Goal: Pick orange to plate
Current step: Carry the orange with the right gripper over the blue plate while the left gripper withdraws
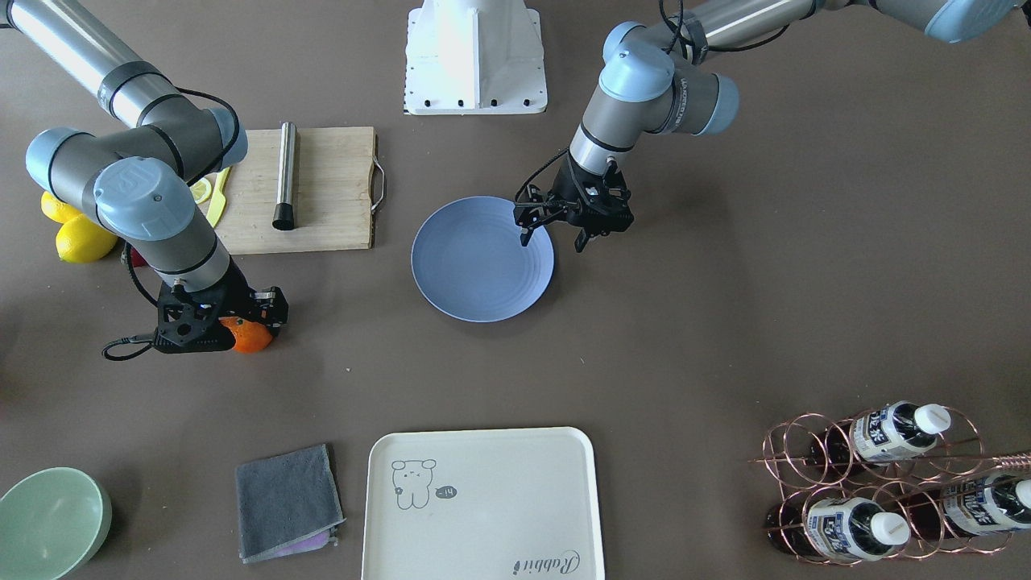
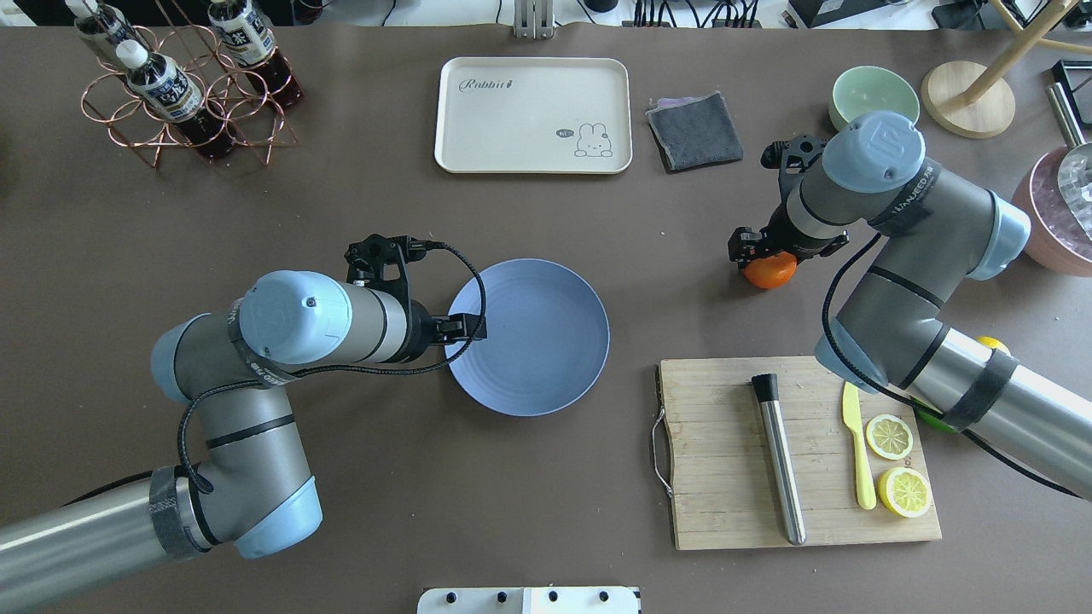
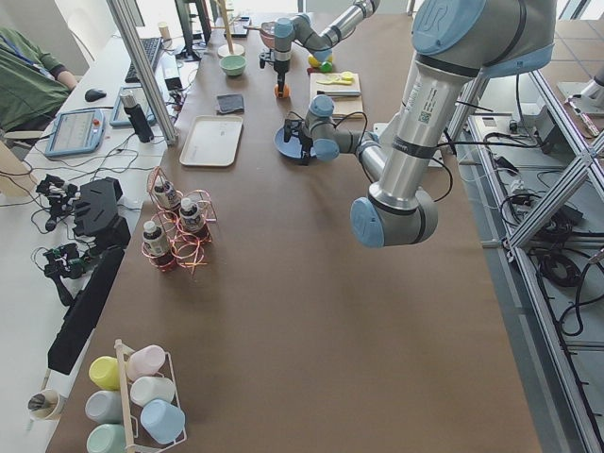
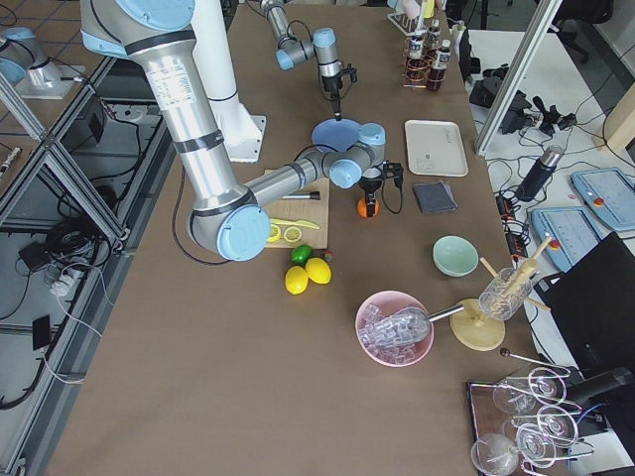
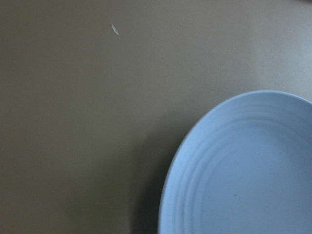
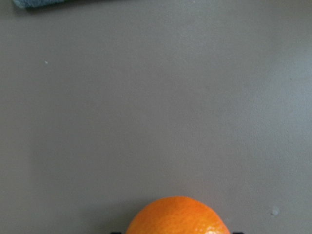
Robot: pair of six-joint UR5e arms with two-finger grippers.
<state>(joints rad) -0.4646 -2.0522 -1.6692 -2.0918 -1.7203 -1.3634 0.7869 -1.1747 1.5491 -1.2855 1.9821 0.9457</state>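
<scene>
- Brown table (image 1: 725,322) — plate (image 1: 475,274) just beside left pincer (image 1: 552,242), partly under it.
- At right pincer (image 1: 246,326), orange (image 1: 254,340); board (image 1: 322,193) robotward of it, cloth (image 1: 286,499) and tray (image 1: 483,499) beyond.

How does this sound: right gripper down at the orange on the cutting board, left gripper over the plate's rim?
One slip: the orange lies on the bare table, off the cutting board, as the overhead view shows. The right gripper is down at it; the left gripper is over the plate's rim.

- The orange (image 6: 178,217): glossy, finely dimpled peel.
- The plate (image 5: 243,170): smooth, matt, faintly ridged.
- The worktop (image 1: 725,322): matt brown.
- The cutting board (image 2: 725,460): pale wood, bearing a brushed-metal rod (image 2: 781,465).
</scene>
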